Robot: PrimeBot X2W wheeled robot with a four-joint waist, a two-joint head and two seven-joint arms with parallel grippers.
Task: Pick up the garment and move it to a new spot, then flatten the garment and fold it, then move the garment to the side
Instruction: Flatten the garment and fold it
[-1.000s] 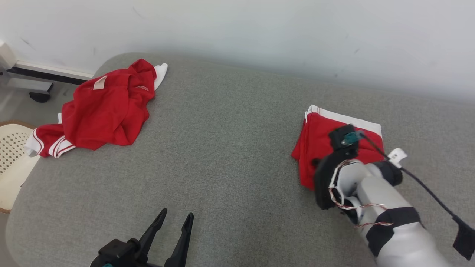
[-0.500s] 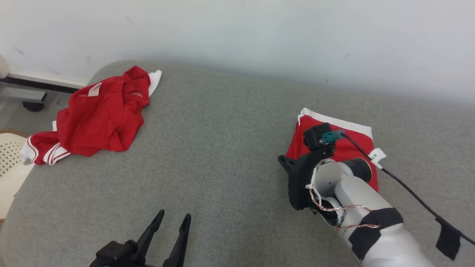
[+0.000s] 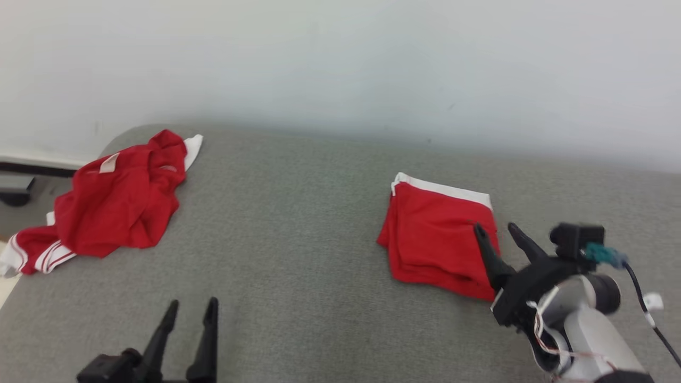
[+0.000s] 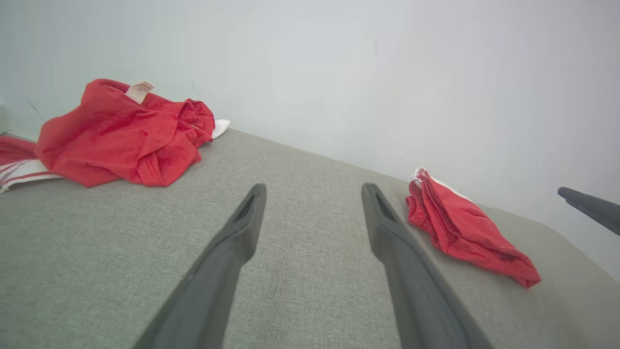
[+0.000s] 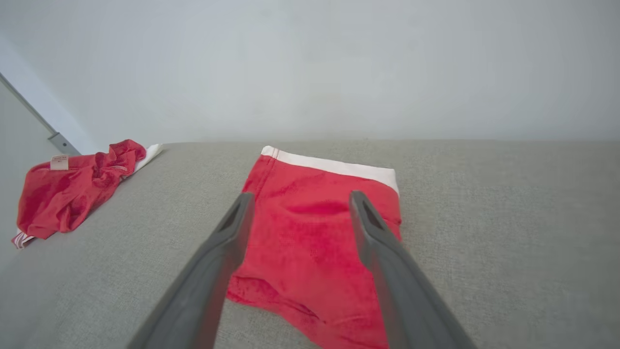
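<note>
- We see the folded red garment (image 3: 433,234) lying flat on the grey fabric surface (image 3: 298,223), toward the right in the head view. Its white waistband (image 3: 441,187) runs along the edge that faces the pale wall (image 3: 340,64).
- Our right pincer (image 3: 496,227) has its two dark fingers spread apart with nothing clamped between them. In the head view the tips sit over the right edge of the folded red garment.
- In the right wrist view, the right pincer (image 5: 301,195) looks along that garment (image 5: 315,232). The red cloth lies beneath the gap between the fingers, and its near edge shows soft stacked layers.
- In the left wrist view, one dark finger (image 4: 588,207) of our right arm comes in from the right edge. It is raised above the surface and apart from the folded cloth (image 4: 465,228).
- Our left pincer (image 3: 192,304) is at the near left, fingers apart and empty, well apart from both garments. We cannot tell whether it touches the surface.
- In its own view the left pincer (image 4: 314,186) points across grey fabric toward the wall.
- A crumpled red garment (image 3: 111,202) is heaped at the far left corner of the surface, with a pale label (image 3: 109,163) on top. Its white-striped cuffs (image 3: 32,258) trail toward the left edge.
- The two garments lie well apart, with grey fabric between them.
</note>
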